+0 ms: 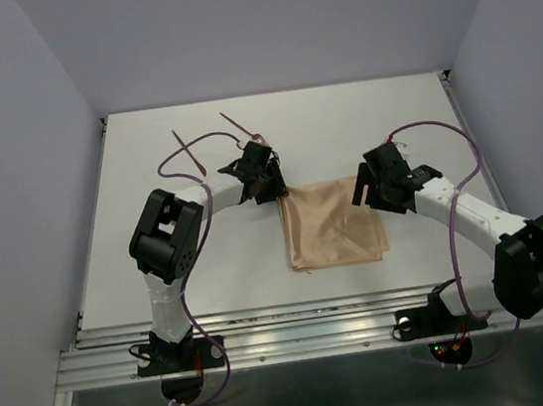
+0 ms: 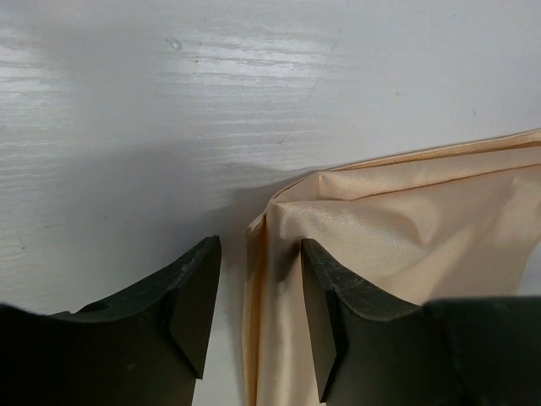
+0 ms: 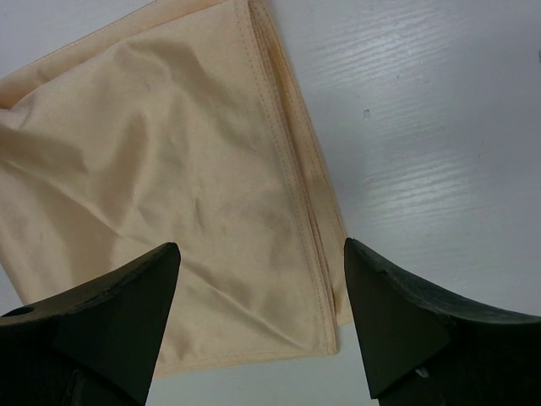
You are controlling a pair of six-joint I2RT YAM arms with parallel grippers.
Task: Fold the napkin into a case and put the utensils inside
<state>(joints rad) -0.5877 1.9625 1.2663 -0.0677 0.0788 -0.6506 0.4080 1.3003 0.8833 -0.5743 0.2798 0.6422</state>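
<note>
On table (image 1: pixel 244 262), creased tan napkin (image 1: pixel 334 225), left hand (image 2: pixel 259 249) narrow astride corner, right hand (image 3: pixel 262 248) wide.

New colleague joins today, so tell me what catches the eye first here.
A tan napkin lies folded at the table's middle. The left gripper, open, straddles its far left corner; the right gripper, open, hangs over its far right corner. Two reddish utensils lie beyond the left arm.

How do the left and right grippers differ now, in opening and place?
The left gripper holds its jaws narrower; the right gripper holds them wide. The left straddles a raised fold at a corner of the napkin; the right hangs over a flat edge near another corner. Both are open, gripping nothing.
</note>
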